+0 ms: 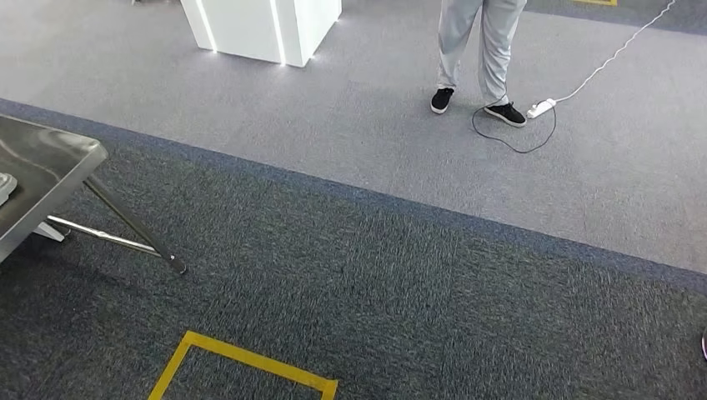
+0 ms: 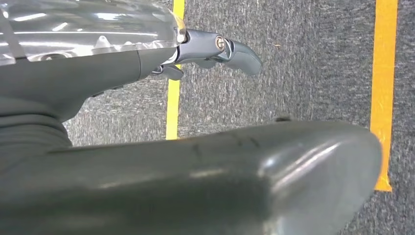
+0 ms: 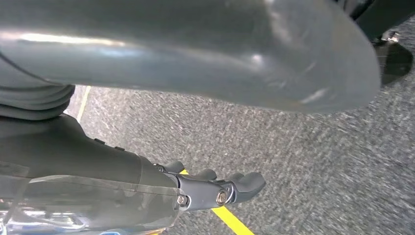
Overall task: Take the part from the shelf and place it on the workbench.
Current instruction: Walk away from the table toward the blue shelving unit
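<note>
scanning the far left: a brushed-steel table with splayed tube legs (image 1: 50,162) pokes in at the edge of the head view, probably the workbench. its corner points into the room and the rest runs off to the robot's left.
on that table: a small white thing (image 1: 4,185) sits at the very edge of the picture, cut off too much to name.
floor, low left of centre: a yellow tape outline (image 1: 242,358) marks a box on the dark grey carpet.
top, left of centre: a white glossy pedestal (image 1: 258,29) stands on the lighter carpet, well apart from the table.
right of that: a person in light grey trousers and black shoes (image 1: 479,50) stands near a white power strip on a cable (image 1: 541,107).
the part: cannot tell where it lies, and i cannot pick out the shelf either. neither hand has it.
left hand (image 2: 147,63): hanging over the carpet, dark fingers (image 2: 242,56) stretched out and well off the thick grey thumb (image 2: 274,171), nothing in its grasp.
right hand (image 3: 161,176): hanging over the carpet too, fingers (image 3: 247,182) loosely out with the tips a little bent, nothing held.
the relation that counts: the table is on the left arm's side, so that hand looks nearer for the set-down. the pick-up side can't be judged until the shelf is found.
</note>
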Motion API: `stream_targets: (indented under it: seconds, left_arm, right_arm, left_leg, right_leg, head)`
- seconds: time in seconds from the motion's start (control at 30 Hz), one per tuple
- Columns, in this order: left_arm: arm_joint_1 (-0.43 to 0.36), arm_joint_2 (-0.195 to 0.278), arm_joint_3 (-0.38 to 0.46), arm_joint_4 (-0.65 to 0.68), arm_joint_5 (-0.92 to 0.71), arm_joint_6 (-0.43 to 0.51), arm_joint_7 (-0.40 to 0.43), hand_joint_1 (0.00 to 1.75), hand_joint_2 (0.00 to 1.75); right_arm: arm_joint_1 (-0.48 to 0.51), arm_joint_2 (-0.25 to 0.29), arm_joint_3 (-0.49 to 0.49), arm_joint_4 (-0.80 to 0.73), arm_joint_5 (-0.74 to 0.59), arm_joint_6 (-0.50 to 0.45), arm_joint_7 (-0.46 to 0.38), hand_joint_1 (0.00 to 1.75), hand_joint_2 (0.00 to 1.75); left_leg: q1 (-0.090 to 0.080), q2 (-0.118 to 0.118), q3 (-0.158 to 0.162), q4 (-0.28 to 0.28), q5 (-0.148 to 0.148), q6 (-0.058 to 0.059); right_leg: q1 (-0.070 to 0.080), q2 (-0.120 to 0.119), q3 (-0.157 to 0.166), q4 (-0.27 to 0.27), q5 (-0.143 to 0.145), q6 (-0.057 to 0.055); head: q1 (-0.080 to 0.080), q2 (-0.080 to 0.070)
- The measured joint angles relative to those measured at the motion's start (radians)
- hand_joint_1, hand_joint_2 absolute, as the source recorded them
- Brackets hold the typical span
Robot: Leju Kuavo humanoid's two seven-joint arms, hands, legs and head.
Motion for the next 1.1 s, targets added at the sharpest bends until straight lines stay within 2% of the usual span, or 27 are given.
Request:
stream_targets:
  seconds: [0.07,0.13,0.23,0.27,0.3,0.33,0.4,0.43,0.5,0.6,0.67,0.73,0.77,0.8,0.83,0.87,0.9,0.97,1.0,1.1]
  left_arm:
    - [0.000,0.000,0.003,0.000,0.002,-0.001,-0.002,0.00,0.00]
    - [0.001,0.000,0.006,-0.001,0.003,-0.002,-0.003,0.00,0.00]
    - [0.006,0.000,0.011,-0.001,0.004,-0.003,-0.005,0.00,0.00]
    - [0.008,0.000,0.012,-0.001,0.004,-0.003,-0.005,0.00,0.00]
    - [0.010,-0.001,0.013,-0.001,0.004,-0.003,-0.005,0.00,0.00]
    - [0.012,-0.001,0.013,-0.001,0.004,-0.004,-0.005,0.00,0.00]
    - [0.013,0.000,0.014,-0.001,0.005,-0.004,-0.005,0.00,0.00]
    - [0.013,0.000,0.015,-0.001,0.005,-0.005,-0.005,0.00,0.00]
    - [0.013,0.000,0.015,-0.001,0.006,-0.007,-0.004,0.00,0.00]
    - [0.012,-0.002,0.015,-0.001,0.008,-0.008,0.001,0.00,0.00]
    - [0.012,-0.005,0.016,-0.001,0.009,-0.008,0.004,0.00,0.00]
    - [0.012,-0.006,0.016,-0.001,0.010,-0.006,0.005,0.00,0.00]
    - [0.012,-0.006,0.016,-0.001,0.009,-0.006,0.005,0.00,0.00]
    - [0.012,-0.006,0.016,-0.001,0.007,-0.006,0.005,0.00,0.00]
    - [0.011,-0.006,0.016,-0.001,0.005,-0.006,0.005,0.00,0.00]
    - [0.010,-0.006,0.016,-0.001,0.004,-0.007,0.006,0.00,0.00]
    - [0.009,-0.006,0.016,-0.001,0.002,-0.007,0.006,0.00,0.00]
    - [0.006,-0.005,0.016,-0.001,0.001,-0.008,0.008,0.00,0.00]
    - [0.004,-0.005,0.016,-0.001,0.000,-0.008,0.009,0.00,0.00]
    - [-0.002,-0.005,0.016,-0.001,-0.005,-0.010,0.014,0.00,0.00]
  right_arm:
    - [0.001,0.000,0.000,0.000,0.001,0.001,-0.001,0.00,0.00]
    - [0.001,0.000,0.000,0.000,0.003,0.004,-0.001,0.00,0.00]
    - [0.001,-0.001,0.000,0.000,0.003,0.007,-0.002,0.00,0.00]
    - [0.001,-0.001,0.000,0.000,0.003,0.007,-0.002,0.00,0.00]
    - [0.001,-0.001,0.000,0.000,0.003,0.008,-0.002,0.00,0.00]
    - [0.001,-0.001,0.000,0.000,0.003,0.008,-0.002,0.00,0.00]
    - [0.001,0.000,0.000,0.000,0.003,0.009,-0.002,0.00,0.00]
    - [0.000,0.000,0.000,0.000,0.003,0.009,-0.002,0.00,0.00]
    - [0.000,0.001,0.000,0.000,0.004,0.010,-0.002,0.00,0.00]
    - [0.002,0.000,0.000,0.000,0.010,0.012,-0.002,0.00,0.00]
    - [0.001,0.000,0.001,0.000,0.014,0.012,-0.002,0.00,0.00]
    - [0.000,-0.001,0.001,0.000,0.015,0.012,0.000,0.00,0.00]
    - [-0.001,-0.001,0.001,0.000,0.015,0.011,0.002,0.00,0.00]
    - [0.000,-0.001,0.001,0.000,0.015,0.011,0.005,0.00,0.00]
    - [0.000,-0.001,0.001,0.000,0.015,0.010,0.008,0.00,0.00]
    - [0.000,-0.001,0.001,0.000,0.014,0.010,0.011,0.00,0.00]
    - [0.000,-0.001,0.001,0.000,0.014,0.010,0.014,0.00,0.00]
    - [-0.003,-0.001,0.001,0.000,0.014,0.009,0.020,0.00,0.00]
    - [-0.005,-0.001,0.001,0.000,0.014,0.009,0.023,0.00,0.00]
    - [-0.006,-0.001,0.001,0.000,0.014,0.009,0.031,0.00,0.00]
  left_leg:
    - [0.002,0.001,0.001,0.004,-0.004,-0.010]
    - [0.006,-0.007,-0.017,0.048,-0.036,-0.020]
    - [0.010,-0.019,-0.100,0.228,-0.127,-0.029]
    - [0.010,-0.020,-0.121,0.273,-0.138,-0.029]
    - [0.011,-0.020,-0.127,0.283,-0.129,-0.029]
    - [0.011,-0.021,-0.114,0.254,-0.102,-0.026]
    - [0.010,-0.033,-0.055,0.123,-0.032,-0.017]
    - [0.008,-0.042,-0.030,0.063,-0.010,-0.012]
    - [0.003,-0.054,-0.010,0.011,-0.001,-0.006]
    - [0.004,-0.045,-0.006,-0.003,0.008,0.010]
    - [0.009,-0.036,-0.002,-0.012,0.016,0.022]
    - [0.006,-0.025,-0.004,-0.013,0.016,0.026]
    - [0.004,-0.021,-0.005,-0.013,0.016,0.026]
    - [0.004,-0.016,-0.005,-0.012,0.015,0.026]
    - [0.004,-0.013,-0.004,-0.012,0.014,0.025]
    - [0.005,-0.010,-0.003,-0.011,0.013,0.023]
    - [0.006,-0.007,-0.001,-0.009,0.011,0.020]
    - [0.002,-0.002,0.000,-0.002,0.004,0.009]
    - [0.000,0.000,0.000,0.000,0.002,0.003]
    - [0.001,0.005,-0.001,0.006,-0.005,-0.014]
  right_leg:
    - [0.000,0.007,0.000,-0.004,0.003,-0.012]
    - [-0.002,0.011,0.001,-0.008,0.006,-0.023]
    - [0.000,0.017,0.000,-0.009,0.007,-0.033]
    - [0.002,0.022,0.001,-0.008,0.006,-0.034]
    - [0.004,0.027,0.001,-0.008,0.006,-0.035]
    - [0.005,0.033,0.002,-0.007,0.006,-0.035]
    - [0.005,0.044,0.004,-0.006,0.006,-0.033]
    - [0.005,0.048,0.003,-0.004,0.005,-0.031]
    - [0.004,0.054,-0.002,-0.003,0.007,-0.021]
    - [0.001,0.055,-0.006,0.004,0.002,-0.003]
    - [0.001,0.040,-0.033,0.066,-0.040,0.004]
    - [-0.002,0.029,-0.096,0.197,-0.107,0.009]
    - [-0.005,0.027,-0.123,0.253,-0.126,0.012]
    - [-0.007,0.026,-0.137,0.284,-0.130,0.014]
    - [-0.008,0.024,-0.131,0.273,-0.113,0.016]
    - [-0.009,0.019,-0.105,0.222,-0.081,0.017]
    - [-0.010,0.009,-0.067,0.148,-0.046,0.017]
    - [-0.007,-0.007,-0.009,0.029,-0.005,0.011]
    - [-0.005,-0.011,0.002,0.005,-0.001,0.006]
    - [-0.002,0.000,0.000,-0.002,0.001,-0.012]
  head:
    - [0.000,0.000]
    - [0.000,0.000]
    - [0.000,0.000]
    - [0.000,0.000]
    - [0.000,0.000]
    - [0.000,0.000]
    - [0.000,0.000]
    - [0.000,0.000]
    - [0.000,0.000]
    - [0.000,0.000]
    - [0.000,0.000]
    - [0.000,0.000]
    - [0.000,0.000]
    - [0.000,0.000]
    - [0.000,0.000]
    - [0.000,0.000]
    - [0.000,0.000]
    - [0.000,0.000]
    - [0.000,0.000]
    - [0.000,0.000]
